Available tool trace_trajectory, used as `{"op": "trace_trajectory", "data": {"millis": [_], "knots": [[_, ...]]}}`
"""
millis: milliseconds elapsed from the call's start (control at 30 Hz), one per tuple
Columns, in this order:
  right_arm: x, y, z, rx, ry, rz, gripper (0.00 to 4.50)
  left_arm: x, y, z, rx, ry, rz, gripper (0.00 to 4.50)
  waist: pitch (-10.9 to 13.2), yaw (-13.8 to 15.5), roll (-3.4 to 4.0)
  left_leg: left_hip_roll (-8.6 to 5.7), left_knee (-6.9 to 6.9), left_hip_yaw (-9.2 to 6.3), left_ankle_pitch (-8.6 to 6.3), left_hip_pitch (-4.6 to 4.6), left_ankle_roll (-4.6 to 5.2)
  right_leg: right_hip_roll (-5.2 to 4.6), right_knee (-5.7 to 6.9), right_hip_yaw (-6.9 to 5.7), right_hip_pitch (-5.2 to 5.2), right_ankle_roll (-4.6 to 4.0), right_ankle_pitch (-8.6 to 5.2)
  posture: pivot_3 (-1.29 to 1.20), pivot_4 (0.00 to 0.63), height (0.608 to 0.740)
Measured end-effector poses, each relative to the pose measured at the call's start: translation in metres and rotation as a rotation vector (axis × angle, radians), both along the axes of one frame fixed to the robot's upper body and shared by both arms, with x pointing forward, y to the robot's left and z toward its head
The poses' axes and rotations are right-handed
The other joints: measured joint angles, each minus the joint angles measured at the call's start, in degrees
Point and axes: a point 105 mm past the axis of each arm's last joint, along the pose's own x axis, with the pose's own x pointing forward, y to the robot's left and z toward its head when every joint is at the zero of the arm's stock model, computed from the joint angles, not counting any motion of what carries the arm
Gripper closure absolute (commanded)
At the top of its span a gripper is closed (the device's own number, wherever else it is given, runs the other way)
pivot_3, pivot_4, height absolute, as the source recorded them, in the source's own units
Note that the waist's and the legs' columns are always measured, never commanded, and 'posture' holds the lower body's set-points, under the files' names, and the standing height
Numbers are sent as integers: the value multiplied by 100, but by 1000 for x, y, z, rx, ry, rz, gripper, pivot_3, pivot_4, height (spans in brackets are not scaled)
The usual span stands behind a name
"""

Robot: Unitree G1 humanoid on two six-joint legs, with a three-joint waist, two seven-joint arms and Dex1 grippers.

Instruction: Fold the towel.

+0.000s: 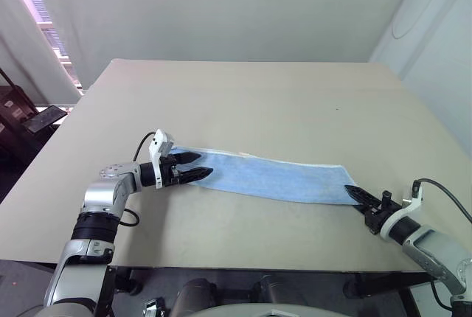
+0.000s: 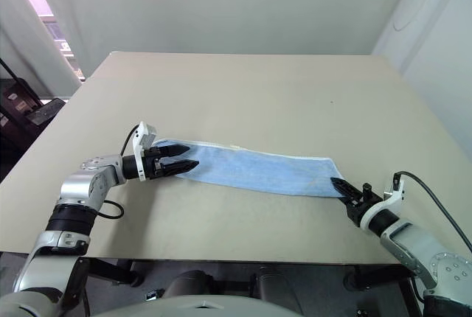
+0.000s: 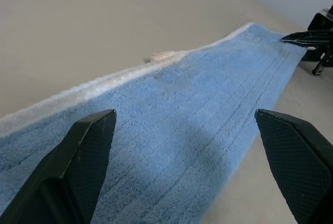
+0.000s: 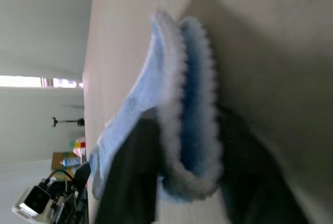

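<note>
A wide beige table (image 1: 295,103) stretches in front of me, its matte top bare apart from the cloth, with pale walls (image 1: 221,7) behind it and a white curtain (image 1: 29,51) hanging at my left, where some dark furniture (image 1: 22,114) stands beyond the table's edge. The towel (image 1: 276,178) lies flat near the table's front edge as a long, narrow, light blue band, already doubled lengthwise, running from my left hand across to my right and slanting slightly toward me on the right. Its white stitched edging runs along the far long side. My left gripper (image 1: 193,166) sits at the towel's left end with both fingers spread wide, one above the cloth and one beside its near edge, gripping nothing. My right gripper (image 1: 358,196) is at the towel's right end, and my right wrist view shows the two dark fingers (image 4: 130,182) closing on either side of the folded, fuzzy edge there, not yet pinching it.
</note>
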Motion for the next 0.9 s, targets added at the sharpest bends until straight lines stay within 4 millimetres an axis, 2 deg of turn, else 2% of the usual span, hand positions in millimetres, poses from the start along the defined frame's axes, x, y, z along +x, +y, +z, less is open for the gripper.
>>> {"op": "trace_trajectory", "data": {"millis": [67, 367, 433, 500, 600, 700, 767, 900], "knots": [[0, 0, 3, 15, -16, -2, 4482, 0, 1, 0, 3, 0, 2, 0, -2, -7, -3, 0, 1, 0, 0, 1, 0, 0, -1, 0, 3, 3, 1, 0, 0, 724], [0, 3, 8, -12, -42, 47, 4482, 1, 4, 0, 12, 0, 17, 0, 0, -3, 3, 0, 2, 2, 0, -1, 1, -2, -4, 1, 0, 6, 7, 0, 0, 724], [3, 7, 20, -39, -85, 82, 4482, 1, 8, 2, 9, 6, 26, 0, 6, -14, 18, 0, 2, 3, 0, -3, 1, -2, -3, 2, -4, 7, 7, 0, 0, 724], [9, 14, 40, -78, -156, 131, 4482, 2, 11, 4, 7, 1, 35, 0, 6, -20, 30, 0, 2, 3, 0, -3, 1, -2, -3, 2, -4, 9, 6, 0, 0, 724], [18, 34, 81, -145, -296, 241, 4482, 4, 20, 9, 16, -11, 62, 0, 6, -8, 30, 0, 1, 2, 0, -2, 1, 0, -2, 1, -4, 11, 5, 0, 0, 724], [27, 72, 105, -198, -392, 405, 4482, 11, 27, 17, 23, -30, 86, 0, 4, -8, 27, 0, 2, 2, 0, -2, 1, 0, -1, 2, -4, 10, 6, 0, 0, 724], [28, 91, 106, -228, -407, 487, 4482, 13, 27, 20, 25, -49, 85, 0, 3, 13, 26, 0, 2, 3, -2, -5, 4, -2, -5, 1, -3, 3, 10, 0, 0, 724], [31, 118, 86, -327, -360, 617, 4482, 13, 30, 17, 29, -40, 98, 0, 4, 20, 25, -2, 3, 6, -8, -21, 15, -6, -11, 1, -14, -6, 16, 0, 0, 724]]}}
